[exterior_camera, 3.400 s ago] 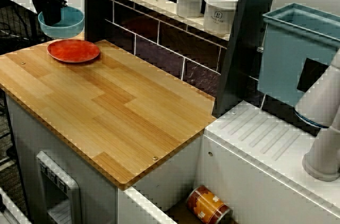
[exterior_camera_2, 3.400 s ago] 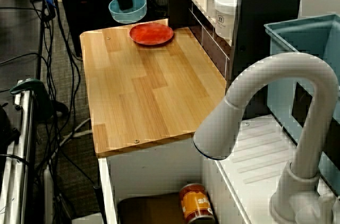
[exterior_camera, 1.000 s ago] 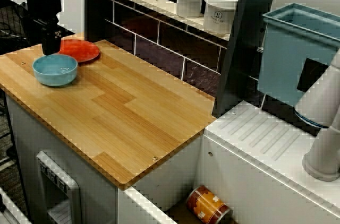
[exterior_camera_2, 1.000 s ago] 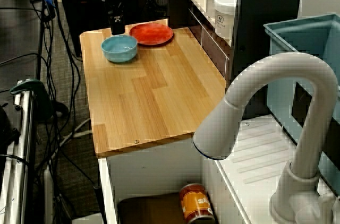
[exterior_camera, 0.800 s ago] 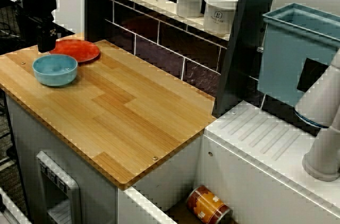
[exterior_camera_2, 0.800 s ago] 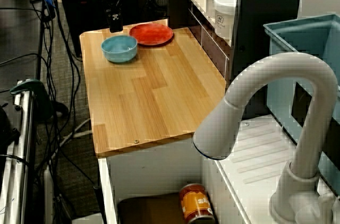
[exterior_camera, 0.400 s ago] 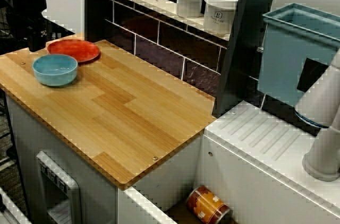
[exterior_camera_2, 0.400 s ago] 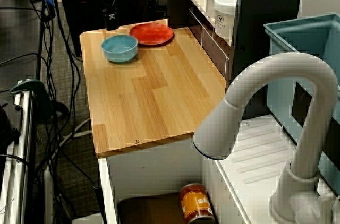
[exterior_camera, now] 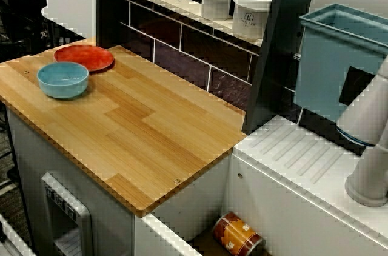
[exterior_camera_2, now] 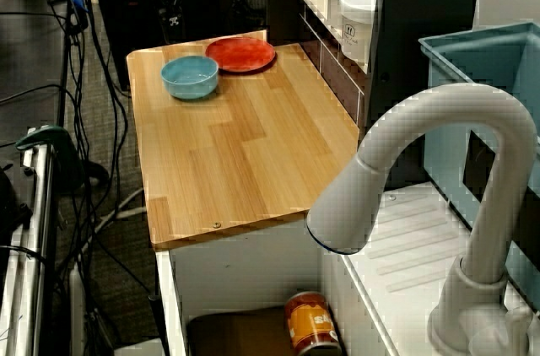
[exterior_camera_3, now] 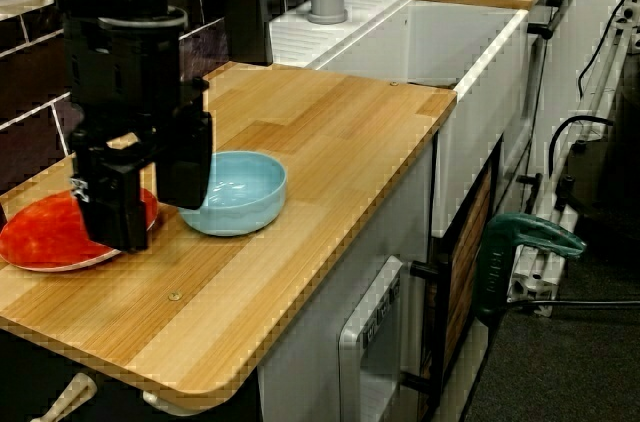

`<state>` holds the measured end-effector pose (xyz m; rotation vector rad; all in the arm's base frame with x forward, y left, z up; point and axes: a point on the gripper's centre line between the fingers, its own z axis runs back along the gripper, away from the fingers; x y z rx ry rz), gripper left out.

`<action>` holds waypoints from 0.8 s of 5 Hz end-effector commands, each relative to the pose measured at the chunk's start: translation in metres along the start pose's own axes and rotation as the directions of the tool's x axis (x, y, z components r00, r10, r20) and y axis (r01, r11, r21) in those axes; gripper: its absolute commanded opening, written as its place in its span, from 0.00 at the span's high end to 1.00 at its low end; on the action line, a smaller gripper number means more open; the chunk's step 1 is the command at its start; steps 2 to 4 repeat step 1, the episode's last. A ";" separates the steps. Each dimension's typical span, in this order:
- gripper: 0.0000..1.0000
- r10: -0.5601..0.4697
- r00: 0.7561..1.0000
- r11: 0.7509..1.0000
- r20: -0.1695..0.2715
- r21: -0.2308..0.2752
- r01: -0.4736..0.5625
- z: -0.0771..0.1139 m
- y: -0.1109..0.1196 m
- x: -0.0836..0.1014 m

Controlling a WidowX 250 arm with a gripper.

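Pincer (exterior_camera_3: 150,222), black, spread and empty; light-blue round glossy bowl (exterior_camera_3: 235,192) just beside it.
Likely stiff, slick, light, perhaps breakable; rim seems the best hold.

1. The countertop (exterior_camera: 139,128) is pale wood in planks, smooth with a soft satin sheen.
2. The blue bowl (exterior_camera: 62,79), at the left of the frame, is smooth and faintly glossy. Whether it is ceramic or plastic cannot be told.
3. The red plate (exterior_camera: 83,57) just behind it is smooth and shiny.
4. The gripper (exterior_camera_3: 155,222) has a matt black casing.
5. The faucet (exterior_camera_2: 439,170) is smooth, matt white.
6. The wall tiles (exterior_camera: 195,40) are dark and glossy.
7. The can (exterior_camera: 237,235), at the lower middle, has a glossy printed label.
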<state>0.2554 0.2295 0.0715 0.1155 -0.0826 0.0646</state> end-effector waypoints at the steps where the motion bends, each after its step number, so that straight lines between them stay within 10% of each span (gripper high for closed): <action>1: 0.00 0.018 0.999 1.000 0.033 0.024 -0.018 0.004 0.024 0.013; 4: 0.00 0.018 0.999 1.000 0.033 0.024 -0.018 0.004 0.024 0.013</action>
